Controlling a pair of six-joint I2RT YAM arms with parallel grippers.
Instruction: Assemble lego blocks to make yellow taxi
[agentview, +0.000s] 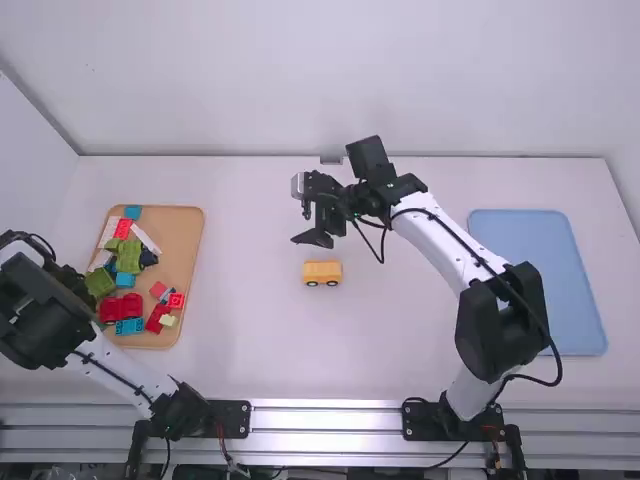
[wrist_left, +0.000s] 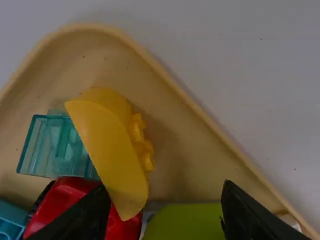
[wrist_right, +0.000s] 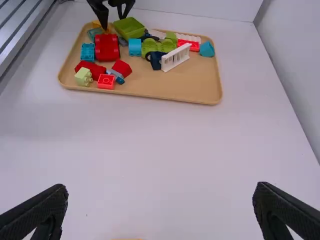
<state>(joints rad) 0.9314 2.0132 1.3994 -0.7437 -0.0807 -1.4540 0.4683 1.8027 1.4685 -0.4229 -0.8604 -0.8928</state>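
While the left gripper (agentview: 72, 285) is partly hidden at the high view's left, its fingers are parted near a curved yellow block (wrist_left: 107, 145). Mid-frame, the right gripper (agentview: 305, 214) is spread near a wheeled yellow block (agentview: 322, 272), almost wholly cropped in the right wrist view.

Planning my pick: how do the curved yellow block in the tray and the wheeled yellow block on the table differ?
The wheeled block stands upright on the table; the curved block lies tipped, studs sideways. The wheeled block is boxy; the curved block has a rounded outline. Both are yellow.
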